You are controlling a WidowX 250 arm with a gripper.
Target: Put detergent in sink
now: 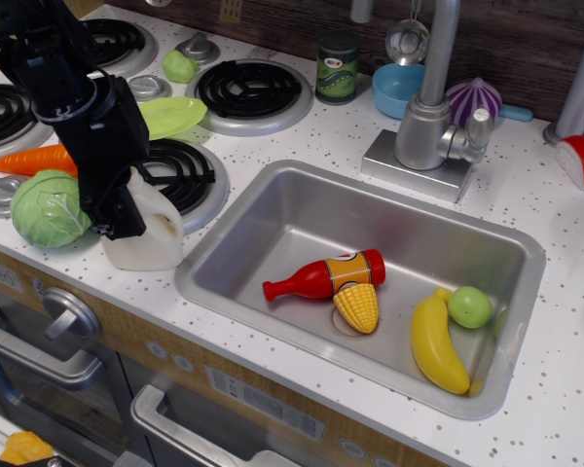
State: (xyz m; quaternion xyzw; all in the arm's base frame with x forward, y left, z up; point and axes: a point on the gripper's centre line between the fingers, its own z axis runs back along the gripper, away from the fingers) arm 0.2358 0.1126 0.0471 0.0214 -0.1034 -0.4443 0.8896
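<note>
The cream-white detergent jug [159, 238] stands on the counter just left of the sink, leaning slightly right. My black gripper [124, 214] has come down over its neck and left side, hiding the cap. I cannot see whether the fingers are closed on it. The brushed-steel sink [302, 219] lies to the right of the jug and holds a red ketchup bottle [321, 275], a corn cob [357, 306], a banana [436, 345] and a green fruit [468, 306].
A cabbage [45, 207] and a carrot [27, 161] lie left of the gripper. A green plate [170, 117] rests on the burners behind. The faucet [423, 126], a can [337, 66], a blue bowl [397, 88] and a purple onion [474, 97] stand behind the sink.
</note>
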